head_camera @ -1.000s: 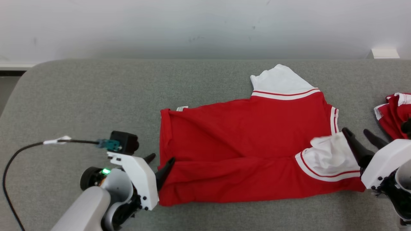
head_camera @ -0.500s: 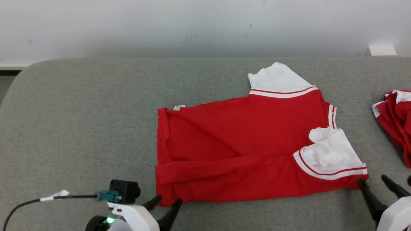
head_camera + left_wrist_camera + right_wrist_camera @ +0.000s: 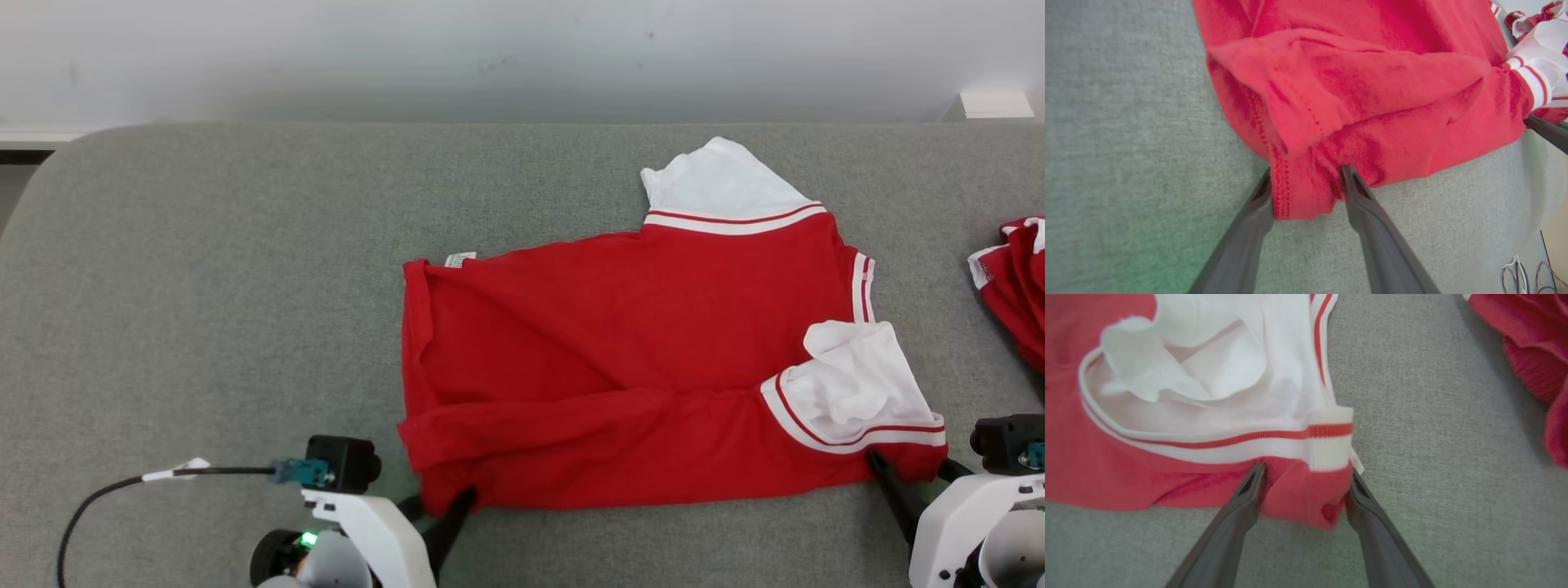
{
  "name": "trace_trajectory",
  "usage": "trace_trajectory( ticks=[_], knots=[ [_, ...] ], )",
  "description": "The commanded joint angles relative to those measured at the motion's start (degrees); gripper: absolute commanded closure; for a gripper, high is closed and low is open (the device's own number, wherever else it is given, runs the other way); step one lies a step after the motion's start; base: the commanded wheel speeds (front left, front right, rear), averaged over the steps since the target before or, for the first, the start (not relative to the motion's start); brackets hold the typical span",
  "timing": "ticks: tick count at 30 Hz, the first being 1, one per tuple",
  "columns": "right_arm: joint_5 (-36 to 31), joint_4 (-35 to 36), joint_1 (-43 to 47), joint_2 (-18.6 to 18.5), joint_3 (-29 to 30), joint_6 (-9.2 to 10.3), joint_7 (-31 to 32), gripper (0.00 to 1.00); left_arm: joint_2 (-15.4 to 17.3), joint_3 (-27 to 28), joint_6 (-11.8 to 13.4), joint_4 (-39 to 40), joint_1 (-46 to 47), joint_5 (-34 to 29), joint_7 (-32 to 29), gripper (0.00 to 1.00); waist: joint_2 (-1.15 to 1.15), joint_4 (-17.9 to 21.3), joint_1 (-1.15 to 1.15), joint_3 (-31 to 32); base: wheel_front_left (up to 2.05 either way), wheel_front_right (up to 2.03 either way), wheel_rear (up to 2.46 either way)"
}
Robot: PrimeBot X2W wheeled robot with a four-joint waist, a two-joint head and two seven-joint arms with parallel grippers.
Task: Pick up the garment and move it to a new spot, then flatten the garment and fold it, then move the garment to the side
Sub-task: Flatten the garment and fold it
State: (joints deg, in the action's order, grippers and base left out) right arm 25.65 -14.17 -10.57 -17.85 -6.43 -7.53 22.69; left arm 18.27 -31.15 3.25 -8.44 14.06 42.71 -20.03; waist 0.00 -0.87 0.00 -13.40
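The left gripper (image 3: 1306,192) has its jaws spread wide. One dark finger stands on each side of the garment's stitched hem corner, and the cloth fills the gap between them. In the head view this gripper sits at the bottom edge, left of centre. The right gripper (image 3: 1303,482) is open wider. Its fingers straddle a red corner directly below a striped white band (image 3: 1331,435), at the lower right of the head view.

The garment (image 3: 637,343), a red shirt with white sleeves, lies across the middle and right of the grey desk (image 3: 204,286). Its near edge is folded over itself in a long band. One white sleeve (image 3: 718,184) points toward the top of the frame. The other is crumpled on the red cloth, close to the right gripper. A small white label (image 3: 460,260) shows at the shirt's upper left corner.

A second red-and-white garment (image 3: 1012,278) lies bunched at the right edge of the frame, apart from the shirt. A black cable (image 3: 106,490) curves away from the left wrist at the lower left.
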Motion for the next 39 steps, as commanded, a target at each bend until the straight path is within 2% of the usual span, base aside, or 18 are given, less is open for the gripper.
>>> trace_trajectory(
  ticks=[1, 2, 3, 9, 15, 18, 21, 25, 26, 27, 28, 29, 30, 31, 35, 39],
  knots=[
    [0.85, -1.25, -0.23, 0.04, -0.54, 0.11, 0.48, 0.68, -0.58, -1.25, -0.49, -1.43, -0.50, 0.15, -0.94, 0.99, 0.00, -0.07, 0.00, 0.07, 0.00, 0.00, 0.00],
    [1.39, -2.01, -0.53, 0.09, -0.94, 0.11, 0.58, 0.90, -0.59, -1.36, -0.80, -2.03, -0.24, 0.03, -0.88, 1.00, 0.00, -0.08, 0.00, 0.16, 0.00, 0.00, 0.00],
    [2.24, -2.53, -0.80, 0.17, -1.37, 0.11, 0.55, 1.00, -0.69, -1.38, -1.02, -2.58, -0.10, 0.26, -0.80, 1.00, 0.00, -0.10, 0.00, 0.28, 0.00, 0.00, 0.00],
    [7.99, -2.28, -0.76, -2.68, -2.10, 0.13, 0.89, 1.00, 0.82, -0.07, -2.74, -2.41, -0.58, 2.80, -1.15, 1.00, 0.00, -0.45, 0.00, 2.37, 0.00, 0.00, 0.00],
    [15.26, 5.01, 4.86, -8.16, 0.56, 0.15, 5.56, 1.00, 5.14, 1.85, -4.00, 4.14, -4.38, 5.62, -2.76, 1.00, 0.00, -0.85, 0.00, 4.83, 0.00, 0.00, 0.00],
    [17.09, 9.92, 9.52, -10.51, 3.15, 0.18, 7.65, 1.00, 7.87, 2.51, -3.70, 8.76, -7.81, 6.91, -3.97, 1.00, 0.00, -0.88, 0.00, 5.51, 0.00, 0.00, 0.00],
    [19.20, 13.57, 16.05, -10.97, 4.30, 0.18, 10.80, 1.00, 9.27, 2.01, -2.82, 12.90, -12.19, 7.58, -4.84, 1.00, 0.00, -1.05, 0.00, 6.11, 0.00, 0.00, 0.00],
    [20.11, 16.72, 22.61, -9.48, 5.06, 0.16, 13.50, 1.00, 8.95, 1.47, -1.52, 15.52, -17.03, 8.93, -4.51, 1.00, 0.00, -1.08, 0.00, 6.56, 0.00, 0.00, 0.00],
    [19.81, 16.92, 23.70, -8.99, 5.16, 0.16, 13.60, 0.93, 8.79, 1.27, -1.23, 15.53, -17.77, 8.89, -4.24, 1.00, 0.00, -1.05, 0.00, 6.60, 0.00, 0.00, 0.00],
    [19.40, 17.09, 24.48, -8.52, 5.08, 0.16, 13.76, 0.80, 8.55, 1.06, -1.05, 15.39, -18.33, 8.66, -3.97, 1.00, 0.00, -1.04, 0.00, 6.66, 0.00, 0.00, 0.00],
    [19.03, 17.27, 25.02, -8.05, 5.03, 0.16, 13.67, 0.57, 8.25, 0.90, -0.85, 15.14, -18.67, 8.34, -3.47, 0.97, 0.00, -1.03, 0.00, 6.69, 0.00, 0.00, 0.00],
    [18.77, 17.34, 25.39, -7.57, 5.04, 0.16, 13.64, 0.02, 8.10, 0.65, -0.61, 14.85, -18.93, 7.98, -3.20, 0.82, 0.00, -1.03, 0.00, 6.72, 0.00, 0.00, 0.00],
    [18.42, 17.53, 25.76, -7.13, 5.10, 0.15, 13.74, 0.00, 7.93, 0.38, -0.57, 14.57, -19.11, 7.64, -2.98, 0.59, 0.00, -1.03, 0.00, 6.78, 0.00, 0.00, 0.00],
    [18.17, 17.82, 25.92, -6.71, 5.22, 0.14, 13.94, 0.00, 7.76, 0.31, -0.37, 14.40, -19.09, 7.13, -2.50, 0.00, 0.00, -1.01, 0.00, 6.82, 0.00, 0.00, 0.00],
    [17.03, 20.38, 26.61, -7.36, 7.36, 0.14, 14.27, 0.00, 9.16, 1.10, 0.89, 15.34, -18.83, 5.02, -1.12, 0.00, 0.00, -1.04, 0.00, 6.62, 0.00, 0.00, 0.00],
    [18.63, 26.94, 24.19, -7.78, 11.07, 0.13, 14.62, 0.00, 11.32, 4.83, 3.23, 19.49, -17.87, 3.94, 0.60, 0.00, 0.00, -0.93, 0.00, 5.89, 0.00, 0.00, 0.00]
  ],
)
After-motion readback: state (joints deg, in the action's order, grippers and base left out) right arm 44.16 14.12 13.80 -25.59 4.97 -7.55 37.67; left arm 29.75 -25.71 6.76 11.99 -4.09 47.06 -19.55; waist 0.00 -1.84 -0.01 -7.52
